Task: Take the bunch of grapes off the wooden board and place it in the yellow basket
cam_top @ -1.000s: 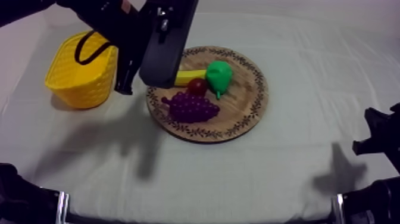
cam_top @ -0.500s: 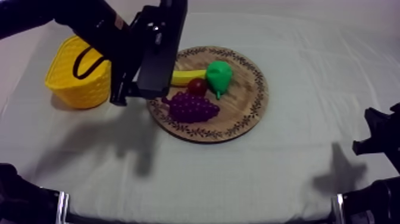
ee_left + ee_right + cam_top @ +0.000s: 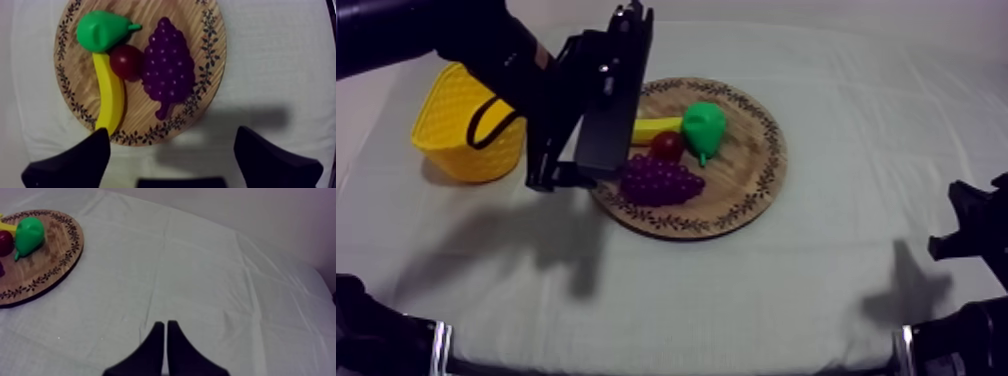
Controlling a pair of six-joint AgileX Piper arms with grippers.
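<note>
The bunch of grapes point(image 3: 167, 62) lies flat on the wooden board point(image 3: 212, 35), not yet picked up. Its stem end reaches the patterned rim on the side that faces the yellow basket point(image 3: 451, 125). Along 1 flank it touches the small red fruit point(image 3: 126, 61). Beyond that fruit lie the banana point(image 3: 111, 95) and the pear point(image 3: 102, 31).

The left gripper point(image 3: 172, 131) hangs above the board's rim at the stem end. Its 2 fingers are wide apart with nothing between them. 1 finger sits over the banana's tip, the other over bare cloth off the rim.

The main risk, as I judge it, is that neighbour. A descent with the fingers this wide could trap the small red fruit along with the grapes, or knock it and the banana across the board. A grasp taken too near the thin stem would likely let the heavy body swing or slip on the way over. A finger landing on the rim could tip or shove the board.

The basket stands near the table's left edge, just beside the board. A low carry could clip its wall.

The right gripper point(image 3: 165, 324) rests over the table's right side, fingers pressed together on nothing.
</note>
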